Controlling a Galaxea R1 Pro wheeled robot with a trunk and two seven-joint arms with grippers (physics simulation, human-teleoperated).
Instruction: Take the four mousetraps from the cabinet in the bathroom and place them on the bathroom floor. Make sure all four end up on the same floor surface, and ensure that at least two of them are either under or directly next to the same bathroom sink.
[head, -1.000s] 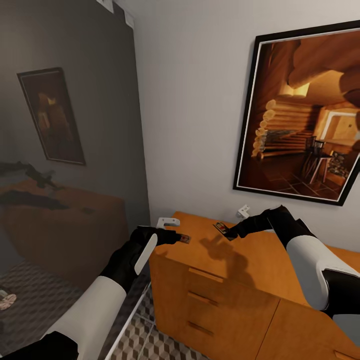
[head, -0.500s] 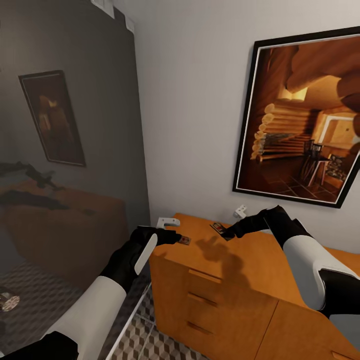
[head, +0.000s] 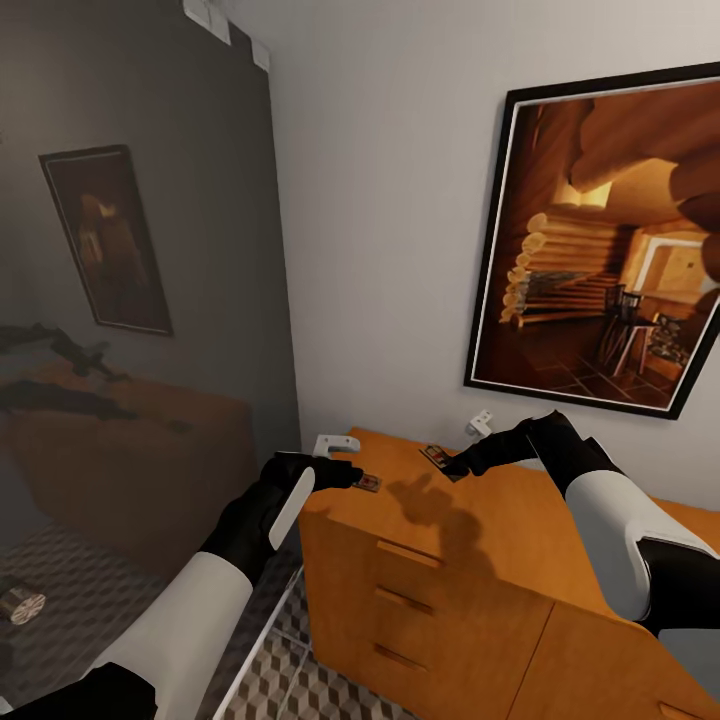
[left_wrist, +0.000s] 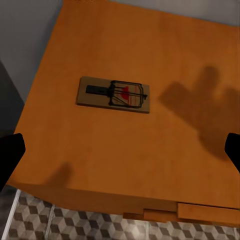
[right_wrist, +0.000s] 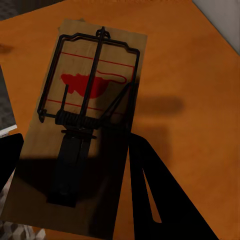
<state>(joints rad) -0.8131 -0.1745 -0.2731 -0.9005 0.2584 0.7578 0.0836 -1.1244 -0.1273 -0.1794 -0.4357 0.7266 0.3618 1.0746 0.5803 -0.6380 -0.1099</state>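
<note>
Head view: both arms reach over the flat top of the cabinet (head: 500, 520), each toward its own mousetrap. The left gripper (head: 352, 474) hovers at the cabinet's near-left corner, with the left mousetrap (head: 368, 483) lying flat just beyond its tips; in the left wrist view this trap (left_wrist: 113, 94) sits centred ahead between two widely spread fingers (left_wrist: 10, 157), untouched, its long axis running across the line of approach, roughly fingertip to fingertip. Closing as oriented would therefore pinch the board end to end; a wrist rotation, or a descent over the short sides, appears necessary. The right gripper (head: 455, 466) sits farther back, near the wall, directly at the right mousetrap (head: 437, 457). The right wrist view shows that trap (right_wrist: 85, 135) close under the camera, its long axis along the fingers, one finger (right_wrist: 160, 195) beside its long edge and the other at the opposite side; the jaws stand parted around the board, though contact cannot be confirmed. The right arm is judged nearer to a grasp.
</note>
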